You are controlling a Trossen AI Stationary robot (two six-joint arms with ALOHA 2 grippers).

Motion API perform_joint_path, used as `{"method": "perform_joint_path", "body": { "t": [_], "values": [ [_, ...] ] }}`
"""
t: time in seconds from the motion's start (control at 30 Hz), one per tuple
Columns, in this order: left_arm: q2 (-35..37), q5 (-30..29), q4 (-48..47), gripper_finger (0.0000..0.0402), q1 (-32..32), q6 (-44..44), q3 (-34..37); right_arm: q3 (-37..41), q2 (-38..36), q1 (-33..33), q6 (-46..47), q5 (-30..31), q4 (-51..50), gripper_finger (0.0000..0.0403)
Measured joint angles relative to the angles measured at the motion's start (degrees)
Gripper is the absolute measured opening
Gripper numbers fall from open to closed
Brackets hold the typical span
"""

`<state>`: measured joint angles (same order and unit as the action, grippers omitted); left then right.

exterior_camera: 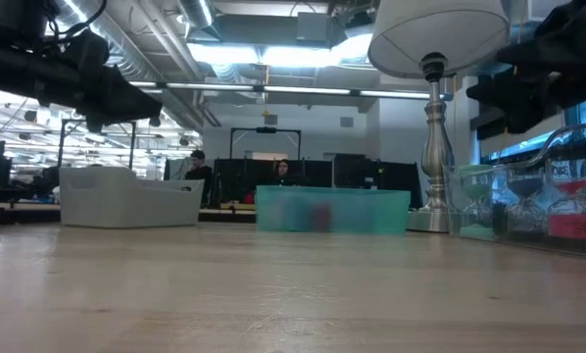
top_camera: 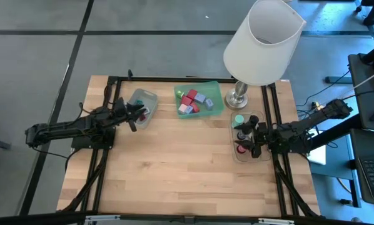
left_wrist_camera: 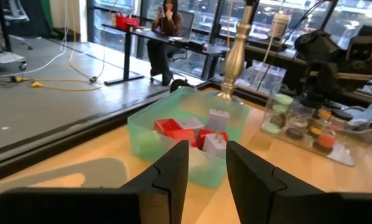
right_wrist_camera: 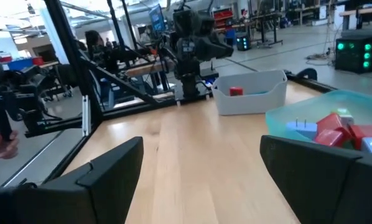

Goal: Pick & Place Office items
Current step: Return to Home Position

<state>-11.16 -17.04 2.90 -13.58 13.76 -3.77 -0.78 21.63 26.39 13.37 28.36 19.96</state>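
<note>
Blocks (top_camera: pixel 193 102): green tray (top_camera: pixel 202 84), left of lamp (top_camera: pixel 262 44).
Left gripper (top_camera: pixel 139 115): farther left, narrow gap, empty.
Right gripper (top_camera: pixel 251 140): beside lamp, wide, empty.

White-shaded lamp (top_camera: pixel 262 40) beside green tray (top_camera: pixel 202 85), grey tray (top_camera: pixel 143 97), clear tray (top_camera: pixel 256 117) on wooden table (top_camera: pixel 174 165)

Matte black jointed left arm (top_camera: pixel 68 130), matching right arm (top_camera: pixel 306 127), boxy segments, thin black cables (top_camera: pixel 314 106) looping beside each, left tool (top_camera: pixel 139 114) with flat angular dark fingers (left_wrist_camera: pixel 173 171), right tool (top_camera: pixel 250 139) with matching fingers.
</note>
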Motion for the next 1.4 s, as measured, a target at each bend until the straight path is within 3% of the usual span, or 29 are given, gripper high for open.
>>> {"method": "perform_joint_path", "body": {
  "t": [0.1,0.37,0.57,0.8,0.9,1.4],
  "values": [
    [-0.1,-0.7,-1.3,0.0103,0.0,0.0,0.0,0.0,-0.5,-0.5,-1.3,0.1,0.0,0.0327],
    [-1.4,-9.3,-3.2,0.0105,0.0,0.5,0.0,0.0,-0.6,-3.1,-1.9,8.9,0.0,0.0327],
    [-1.4,-10.3,-3.2,0.0103,0.0,0.6,0.0,-0.1,-0.6,-4.5,-3.0,10.9,-0.7,0.0327],
    [-1.4,-10.3,-3.2,0.0106,0.0,2.0,0.0,-0.1,-0.6,-5.6,-0.3,23.9,-0.7,0.0327],
    [-1.4,-10.3,-3.2,0.0104,0.0,2.0,0.0,-0.1,-0.6,-5.7,-0.8,26.8,-0.7,0.0327],
    [-1.4,-10.3,-3.2,0.0105,0.0,2.0,0.0,-0.1,-0.6,-5.7,-0.6,23.1,-0.7,0.0327]
  ]
}}
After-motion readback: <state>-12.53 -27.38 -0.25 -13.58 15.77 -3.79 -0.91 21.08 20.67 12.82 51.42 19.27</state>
